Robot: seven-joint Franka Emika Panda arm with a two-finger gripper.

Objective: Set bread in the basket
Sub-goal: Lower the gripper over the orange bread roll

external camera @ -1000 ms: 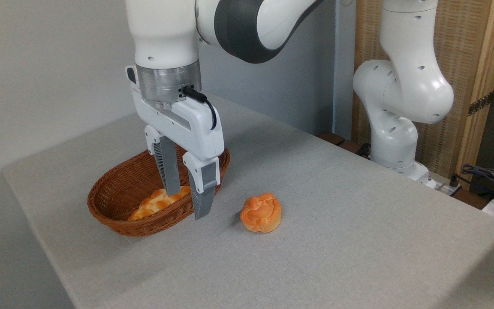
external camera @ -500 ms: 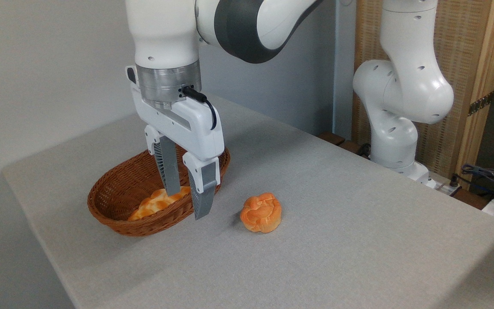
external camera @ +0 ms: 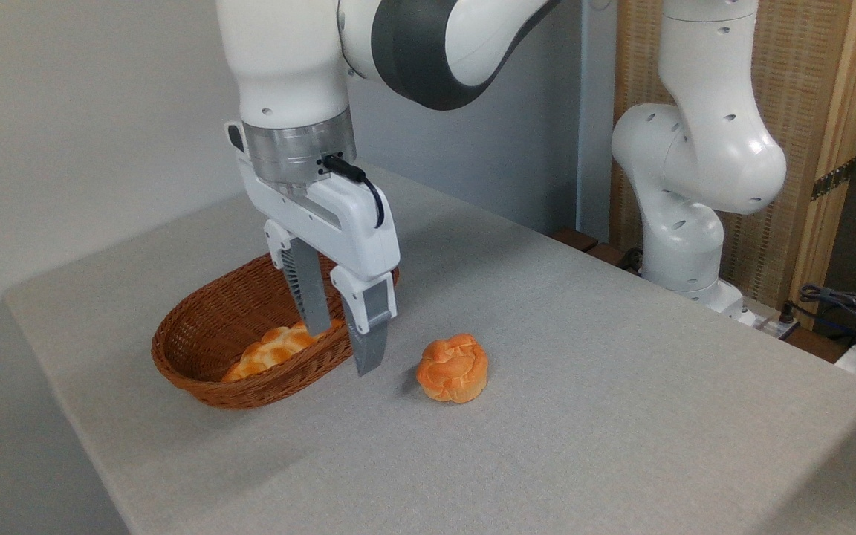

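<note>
Grey cloth covers the table (external camera: pixel 562 416), with a pale wall behind and a slatted wooden screen (external camera: pixel 807 111) at the right. From the fixed camera, the white arm (external camera: pixel 695 163) reaches down over the basket (external camera: pixel 198 375) at the left. Its gripper (external camera: pixel 344 349) hangs above the basket's right rim, jaws apart and holding nothing. A golden braided loaf (external camera: pixel 268 351) lies inside the basket. The bun (external camera: pixel 452 368) sits on the cloth just right of the gripper, outside the basket and untouched. Cables (external camera: pixel 844 301) lie off the table's right edge.
</note>
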